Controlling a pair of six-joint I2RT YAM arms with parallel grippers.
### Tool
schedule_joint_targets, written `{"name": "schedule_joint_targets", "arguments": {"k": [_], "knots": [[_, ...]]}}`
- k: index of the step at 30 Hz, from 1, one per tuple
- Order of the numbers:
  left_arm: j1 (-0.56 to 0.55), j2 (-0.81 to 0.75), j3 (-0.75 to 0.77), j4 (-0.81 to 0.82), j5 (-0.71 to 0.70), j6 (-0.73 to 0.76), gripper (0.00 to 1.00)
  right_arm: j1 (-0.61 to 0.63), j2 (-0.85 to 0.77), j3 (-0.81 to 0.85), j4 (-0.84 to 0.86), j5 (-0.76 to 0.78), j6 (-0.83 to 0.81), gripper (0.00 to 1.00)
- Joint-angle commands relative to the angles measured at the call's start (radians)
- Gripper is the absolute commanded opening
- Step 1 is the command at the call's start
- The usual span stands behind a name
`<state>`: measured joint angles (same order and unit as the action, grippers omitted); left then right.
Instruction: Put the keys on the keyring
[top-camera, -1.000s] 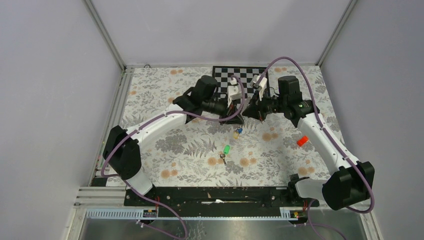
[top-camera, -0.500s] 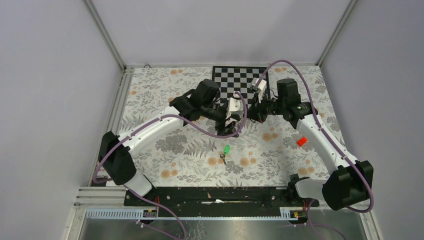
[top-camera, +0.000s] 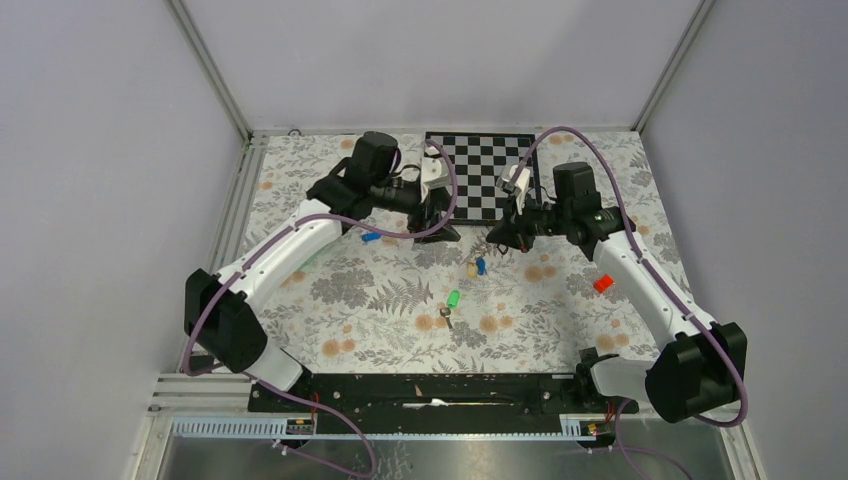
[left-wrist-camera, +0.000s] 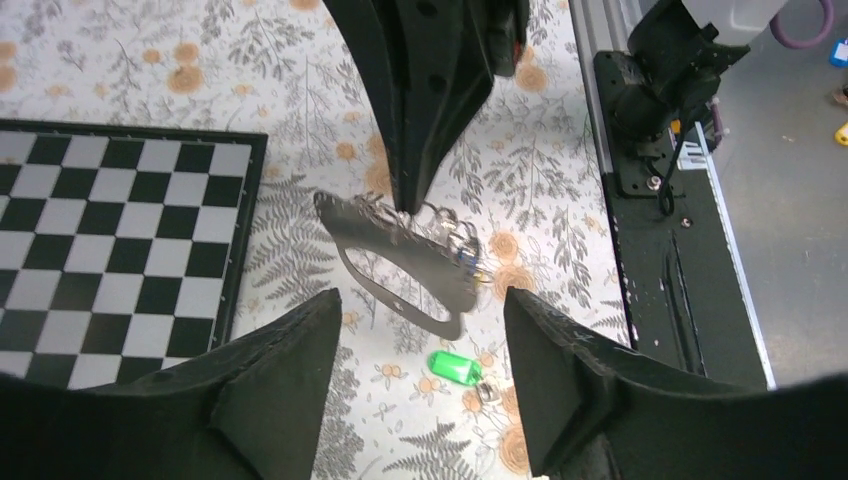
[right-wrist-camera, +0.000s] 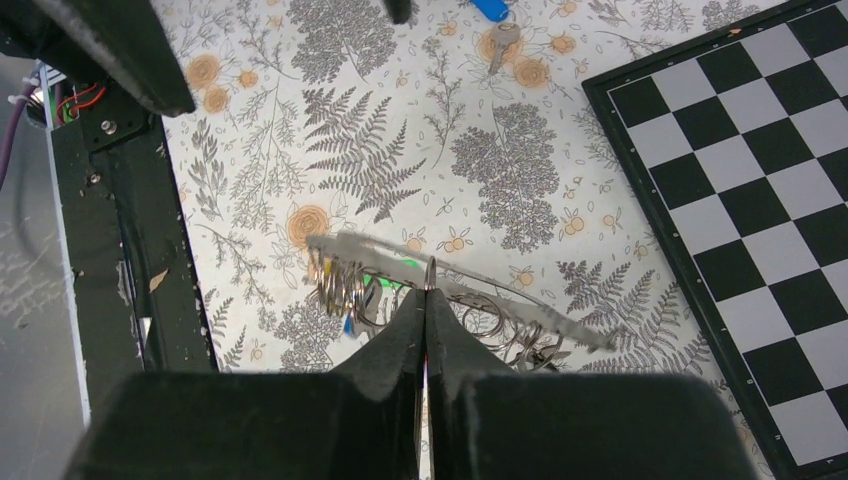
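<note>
nearest me, well short of both end effectors, the green key lies loose on the table (top-camera: 300, 330). a yellow key (top-camera: 471, 270) and blue key (top-camera: 481, 265) sit just short of the right end effector (right-wrist-camera: 427, 305), pinched together on a flat metal loop (left-wrist-camera: 405, 255) strung with wire rings, held up, i'd guess, for threading. the left end effector (left-wrist-camera: 420, 298) gapes empty facing it. a second ago it was closed, up against the right one, and a second blue key (top-camera: 370, 238) now lies behind it.
</note>
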<state>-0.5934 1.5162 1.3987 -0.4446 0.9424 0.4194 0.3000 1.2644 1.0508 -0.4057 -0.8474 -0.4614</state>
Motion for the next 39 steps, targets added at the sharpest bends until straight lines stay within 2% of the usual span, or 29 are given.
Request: {"name": "schedule_joint_targets", "arguments": {"k": [1, 4, 8, 11, 17, 22, 33, 39], "knots": [[-0.005, 0.043, 0.060, 0.177, 0.017, -0.128, 0.61, 0.001, -0.031, 0.040, -0.024, -0.056, -0.060, 0.00], [-0.015, 0.064, 0.044, 0.199, 0.047, -0.162, 0.53, 0.001, -0.031, 0.039, -0.005, -0.034, -0.037, 0.00], [-0.068, 0.048, -0.017, 0.211, 0.052, -0.154, 0.52, 0.001, -0.027, 0.036, 0.015, -0.014, 0.004, 0.00], [-0.106, 0.038, -0.044, 0.229, 0.018, -0.166, 0.51, 0.001, -0.020, 0.034, 0.027, -0.033, 0.025, 0.00], [-0.133, 0.042, -0.058, 0.258, -0.021, -0.182, 0.37, 0.001, -0.017, 0.017, 0.040, -0.032, 0.029, 0.00], [-0.147, 0.067, -0.052, 0.251, -0.078, -0.151, 0.31, 0.001, -0.018, 0.013, 0.042, -0.035, 0.030, 0.00], [-0.166, 0.092, -0.058, 0.220, -0.147, -0.084, 0.29, 0.001, -0.030, -0.014, 0.047, -0.032, 0.024, 0.00], [-0.177, 0.100, -0.063, 0.207, -0.148, -0.063, 0.22, 0.001, -0.035, -0.018, 0.047, -0.027, 0.021, 0.00]]}}
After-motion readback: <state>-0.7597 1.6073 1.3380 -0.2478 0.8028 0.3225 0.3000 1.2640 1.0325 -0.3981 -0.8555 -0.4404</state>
